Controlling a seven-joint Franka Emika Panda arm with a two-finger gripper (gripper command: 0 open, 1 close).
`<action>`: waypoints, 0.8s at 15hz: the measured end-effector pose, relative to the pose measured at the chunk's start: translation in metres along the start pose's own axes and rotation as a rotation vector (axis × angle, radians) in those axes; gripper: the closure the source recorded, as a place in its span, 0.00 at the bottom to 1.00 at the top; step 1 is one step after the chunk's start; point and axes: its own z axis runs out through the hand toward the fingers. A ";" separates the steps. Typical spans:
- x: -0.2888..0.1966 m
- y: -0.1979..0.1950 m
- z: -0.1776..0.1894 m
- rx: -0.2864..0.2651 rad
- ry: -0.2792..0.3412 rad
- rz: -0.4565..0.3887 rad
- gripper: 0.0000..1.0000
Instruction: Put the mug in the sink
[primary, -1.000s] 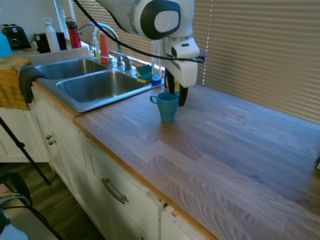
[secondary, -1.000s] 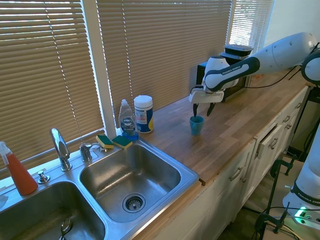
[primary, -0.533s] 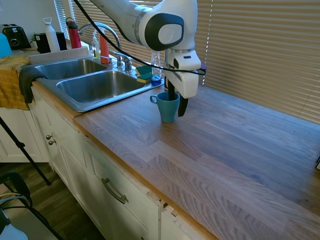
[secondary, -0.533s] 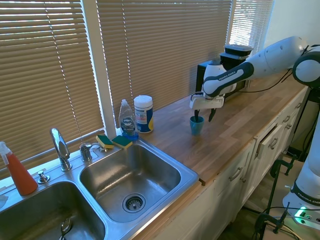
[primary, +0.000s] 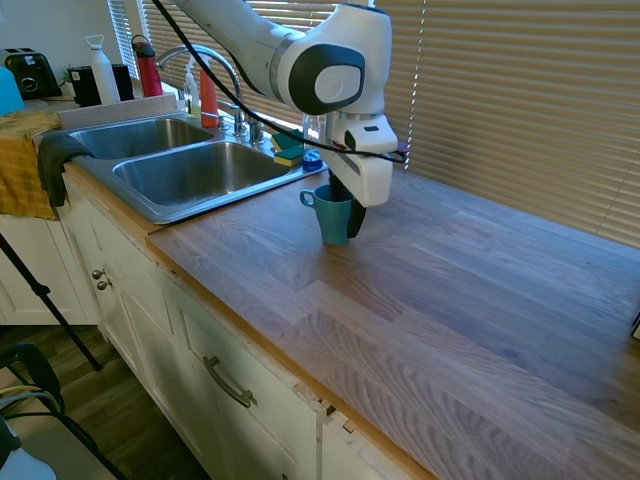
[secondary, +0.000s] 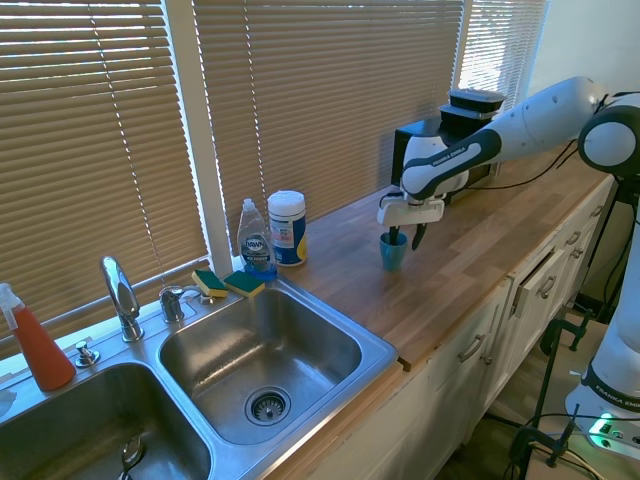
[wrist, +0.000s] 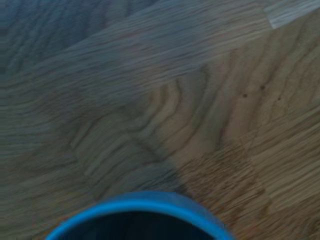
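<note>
The teal mug (primary: 332, 218) (secondary: 392, 252) stands upright on the wooden counter, just right of the sink (primary: 150, 205) in the first exterior view, its handle pointing toward the basin. My gripper (primary: 348, 226) (secondary: 403, 240) is lowered onto the mug. One finger dips inside it and the other hangs outside its far wall, so the fingers straddle the rim and are open. The wrist view shows only the mug's blue rim (wrist: 140, 200) against the wood grain. The sink (secondary: 385, 352) has two steel basins and an arched faucet (secondary: 120, 290).
Behind the sink's corner stand a dish soap bottle (secondary: 255, 243), a white wipes canister (secondary: 287, 227) and sponges (secondary: 228, 283). An orange spray bottle (secondary: 38, 345) sits by the far basin. A black appliance (secondary: 445, 135) stands behind the arm. A yellow towel (primary: 22, 160) hangs off the sink's far end.
My gripper has come down from just above the mug until its fingers straddle the rim. The mug has stayed in place.
</note>
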 end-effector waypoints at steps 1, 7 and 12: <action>0.000 0.000 0.001 -0.002 -0.001 -0.005 1.00; -0.003 -0.002 0.005 0.008 -0.016 -0.060 1.00; -0.007 -0.005 0.003 0.047 -0.048 -0.149 1.00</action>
